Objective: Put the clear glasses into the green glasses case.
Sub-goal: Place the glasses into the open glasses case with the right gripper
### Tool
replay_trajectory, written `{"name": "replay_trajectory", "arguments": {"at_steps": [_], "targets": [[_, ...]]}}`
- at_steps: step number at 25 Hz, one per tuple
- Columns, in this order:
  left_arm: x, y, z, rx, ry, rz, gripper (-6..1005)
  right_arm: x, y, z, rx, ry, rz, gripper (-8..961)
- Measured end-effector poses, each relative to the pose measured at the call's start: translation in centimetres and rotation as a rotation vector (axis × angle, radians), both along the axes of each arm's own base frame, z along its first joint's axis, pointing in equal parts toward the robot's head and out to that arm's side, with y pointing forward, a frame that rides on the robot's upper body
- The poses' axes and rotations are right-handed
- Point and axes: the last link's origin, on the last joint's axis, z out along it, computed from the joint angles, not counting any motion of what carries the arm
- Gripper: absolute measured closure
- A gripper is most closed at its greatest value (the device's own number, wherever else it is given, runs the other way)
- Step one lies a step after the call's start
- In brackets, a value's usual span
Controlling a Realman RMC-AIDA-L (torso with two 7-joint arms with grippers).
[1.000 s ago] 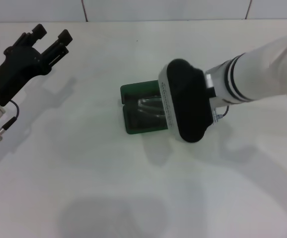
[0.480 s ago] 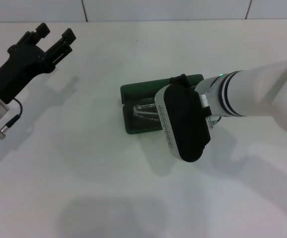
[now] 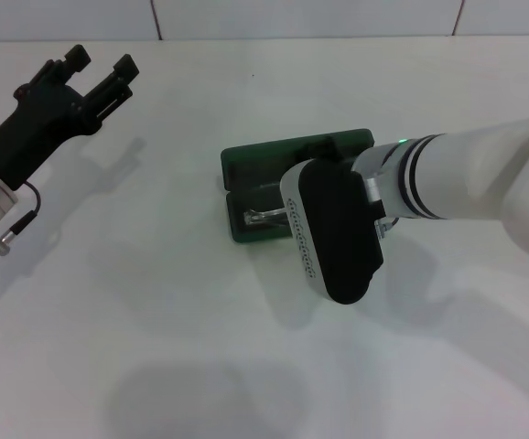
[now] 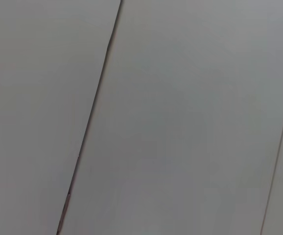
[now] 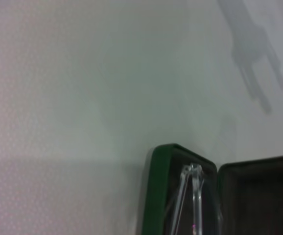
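A white table (image 3: 155,302) fills the head view, seen from above. Near its middle lies the green glasses case (image 3: 287,155), open, its lid laid flat on the far side and its base nearer the robot. The right arm reaches in from the right, and its black wrist housing covers most of the base, so only the left end of the base shows. There a bit of the clear glasses (image 3: 263,216) can be seen lying inside the base; the remainder is hidden under the arm. The right gripper (image 3: 330,229) itself cannot be made out behind that housing, and whether its fingers are open or closed cannot be told.

The right wrist view shows what the head view hides: the case (image 5: 153,196) from close by, with two dark-lined halves side by side, cut off by the picture's edge. The thin transparent arms of the glasses (image 5: 191,196) lie in one half; the other half holds nothing that can be seen. A forked shadow falls on the table beyond.

The left gripper (image 3: 95,69) is raised at the far left, well away from the case, its two black fingers spread apart and holding nothing. The left wrist view shows only pale wall panels (image 4: 180,117) with thin dark seams.
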Motion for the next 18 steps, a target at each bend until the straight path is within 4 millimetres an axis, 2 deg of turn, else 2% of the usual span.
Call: {"name": "replay_trajectory", "arguments": {"at_steps": [7,18], "targets": [[-0.1,0.1,0.0,0.001,0.006,0.009,183,-0.3,-0.5,-0.2,-0.012,0.005,0.014,409],[-0.2,0.6,0.4,0.007,0.017,0.016,183,-1.6,-1.5,-0.1,-0.041,0.062,0.004,415]]}}
